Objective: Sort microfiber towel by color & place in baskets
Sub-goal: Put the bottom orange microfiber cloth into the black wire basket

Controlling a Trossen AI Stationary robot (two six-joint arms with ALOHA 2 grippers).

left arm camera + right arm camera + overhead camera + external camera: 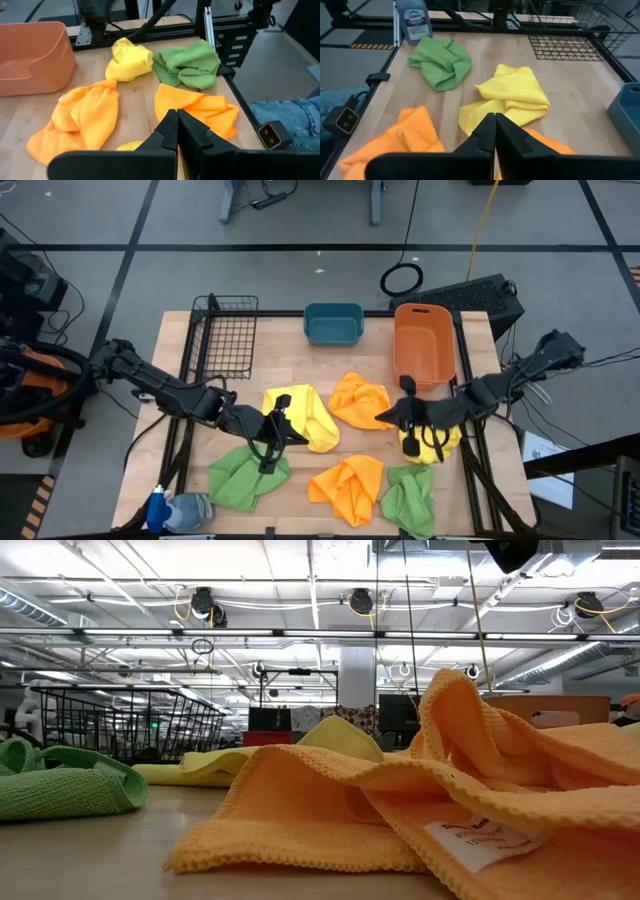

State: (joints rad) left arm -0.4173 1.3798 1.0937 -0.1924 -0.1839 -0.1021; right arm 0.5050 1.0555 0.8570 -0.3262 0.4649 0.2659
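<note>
Several microfiber towels lie crumpled on the wooden table: a yellow one [300, 416], an orange one [360, 400], a small yellow one [432, 442], a green one [245, 475], an orange one [346, 486] and a green one [410, 500]. Along the far edge stand the black wire basket [225, 335], the teal tub [333, 323] and the orange bin [425, 342]. My left gripper [275, 430] [176, 125] hovers shut and empty between the big yellow towel and the left green one. My right gripper [410, 415] [494, 129] hovers shut and empty beside the small yellow towel.
A spray bottle [165, 510] [415, 20] stands at the near left corner. In the low view the near orange towel [420, 810] fills the foreground. Bare wood shows in front of the wire basket and between the towels. Black frame rails [220, 45] run along the table's sides.
</note>
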